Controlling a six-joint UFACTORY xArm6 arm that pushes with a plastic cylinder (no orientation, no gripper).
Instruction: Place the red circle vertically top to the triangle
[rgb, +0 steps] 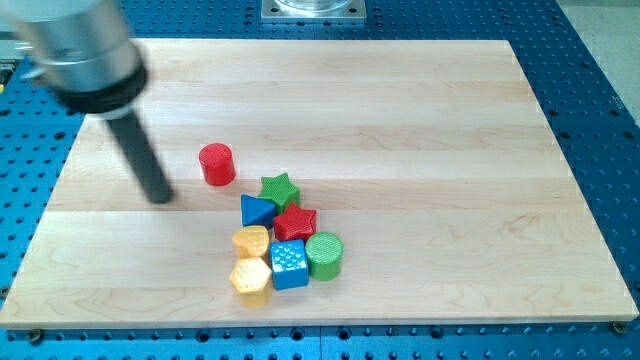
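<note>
While unhemmed, red circle (216, 164) mid-board.

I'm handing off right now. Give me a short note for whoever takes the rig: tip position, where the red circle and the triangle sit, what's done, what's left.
My tip rests on the board at the view's left of the red circle, apart from it.
The blue triangle lies below and slightly right of the circle, at the top-left of the block cluster, beside the green star.
Done: circle is already higher than the triangle, but offset left.
Left: probably nudge the circle rightward until it sits straight above the triangle.
</note>
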